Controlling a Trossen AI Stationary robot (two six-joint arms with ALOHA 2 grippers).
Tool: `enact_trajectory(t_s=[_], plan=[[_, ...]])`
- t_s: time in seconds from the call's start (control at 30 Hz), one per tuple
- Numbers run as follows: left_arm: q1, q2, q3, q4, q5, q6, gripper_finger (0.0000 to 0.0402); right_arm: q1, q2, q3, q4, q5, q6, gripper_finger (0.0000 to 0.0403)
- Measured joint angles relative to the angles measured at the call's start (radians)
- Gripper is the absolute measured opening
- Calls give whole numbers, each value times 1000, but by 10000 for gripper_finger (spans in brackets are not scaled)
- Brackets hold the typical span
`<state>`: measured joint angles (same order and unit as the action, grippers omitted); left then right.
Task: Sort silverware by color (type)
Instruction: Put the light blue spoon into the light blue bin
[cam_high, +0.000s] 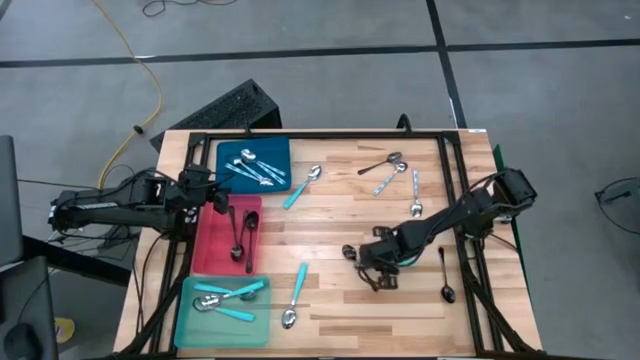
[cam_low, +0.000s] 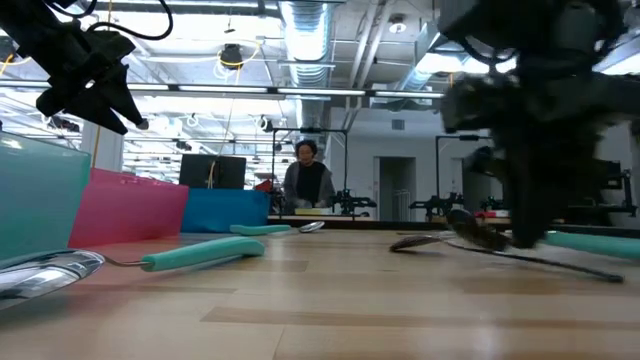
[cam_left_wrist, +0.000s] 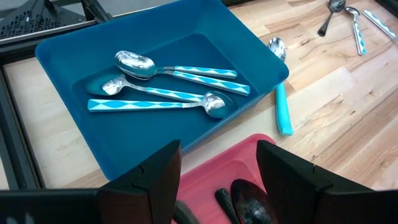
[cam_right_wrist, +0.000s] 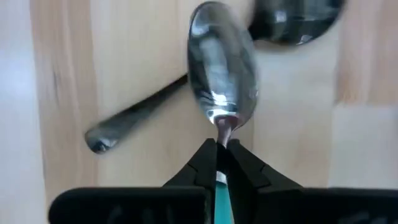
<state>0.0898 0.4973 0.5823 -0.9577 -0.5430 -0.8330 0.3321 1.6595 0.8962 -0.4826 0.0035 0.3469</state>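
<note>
Right wrist view: right hand (cam_right_wrist: 219, 163) is clenched on the neck of a spoon w/ shiny silver bowl and turquoise plastic handle (cam_right_wrist: 222, 74); a sliver of turquoise shows between the dark fingers. Bowl points away from the hand, glossy, egg-shaped, mirror-like. Beside it lies an all-metal dark-looking spoon (cam_right_wrist: 134, 115), its handle running under/behind the gripped one; can't tell if they touch.

High view puts this right hand (cam_high: 378, 262) low over the pale wooden plank tabletop (cam_high: 340, 310), right of centre. Left hand (cam_high: 215, 196) waits over the trays, fingers spread and holding nothing per left wrist view, parked above the red flat plastic tray (cam_high: 205, 240) w/ black spoons in it.

Step, as I judge it: pick just made, spoon already on the move. Next move calls for raising the spoon clear of its neighbour, then carrying across to the tray that takes its kind. Teal flat tray (cam_high: 190, 320) holds turquoise-handled spoons; blue flat tray (cam_high: 280, 150) holds silver ones w/ turquoise diamond-patterned handles, so the kind needs checking before the drop. Grip is on the thin neck, so the spoon may pivot; keep it level.

Still loose on the tabletop: two turquoise-handled spoons near the trays (cam_high: 302, 187), (cam_high: 295, 296), a cluster toward the far right (cam_high: 390, 175), one black spoon (cam_high: 445, 275) near the right edge. Wood is matte, grained; trays smooth w/ low walls.
</note>
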Motion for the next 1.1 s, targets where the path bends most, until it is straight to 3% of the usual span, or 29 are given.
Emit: enact_trajectory(t_s=[0.27, 0.6, 1.1], plan=[[0, 0, 0, 0, 0, 0, 195, -60, -1, -1, 250, 60, 75, 16], [0, 0, 0, 0, 4, 0, 195, -119, -2, 0, 447, 59, 98, 16], [0, 0, 0, 0, 5, 3, 195, -158, -2, 0, 910, 52, 110, 16]])
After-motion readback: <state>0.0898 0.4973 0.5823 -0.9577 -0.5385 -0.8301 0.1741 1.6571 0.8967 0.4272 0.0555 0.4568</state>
